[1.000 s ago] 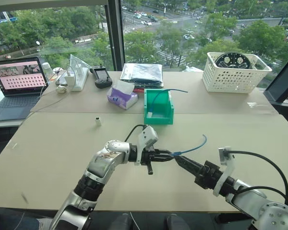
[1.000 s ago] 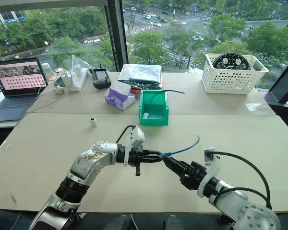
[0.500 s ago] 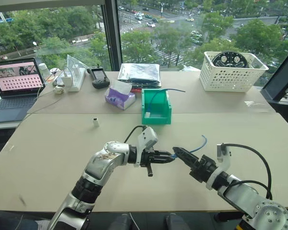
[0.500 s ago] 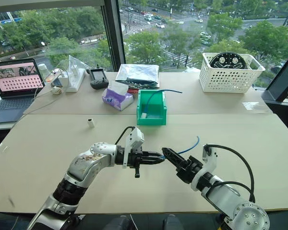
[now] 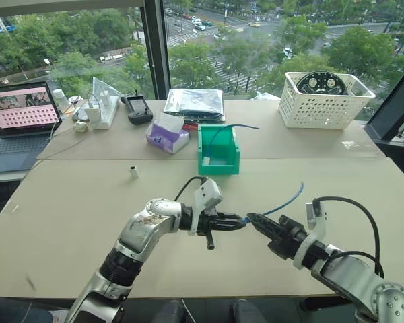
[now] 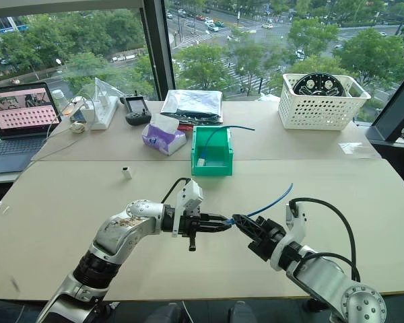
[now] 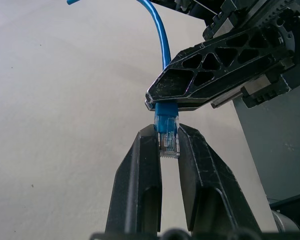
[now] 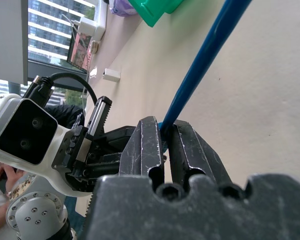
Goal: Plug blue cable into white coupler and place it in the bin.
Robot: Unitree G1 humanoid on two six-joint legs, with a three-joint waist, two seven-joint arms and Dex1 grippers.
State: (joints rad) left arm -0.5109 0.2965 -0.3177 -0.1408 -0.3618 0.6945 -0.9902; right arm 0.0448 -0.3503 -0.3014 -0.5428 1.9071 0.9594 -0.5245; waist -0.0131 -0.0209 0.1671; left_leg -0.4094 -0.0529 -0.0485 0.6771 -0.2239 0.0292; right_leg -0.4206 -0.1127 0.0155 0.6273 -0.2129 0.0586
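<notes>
Above the middle of the table my left gripper (image 5: 240,221) is shut on the clear plug (image 7: 168,144) at one end of the blue cable (image 5: 283,204). My right gripper (image 5: 252,219) meets it tip to tip and is shut on the same cable just behind that plug, as the right wrist view (image 8: 165,125) confirms. The rest of the cable curves up and away to the right, its far end free. The white coupler (image 5: 133,171) lies alone on the table, far left of both grippers. The green bin (image 5: 219,163) stands beyond them at the table's middle.
A second blue cable (image 5: 233,127) hangs over the bin's rim. A purple tissue box (image 5: 167,138) sits left of the bin and a silver bag (image 5: 198,102) behind it. A white lattice basket (image 5: 323,102) stands back right, a laptop (image 5: 17,116) far left.
My right gripper rolled and closed on the cable next to the plug. The cable's free end swung up and to the right. The left gripper kept still.
</notes>
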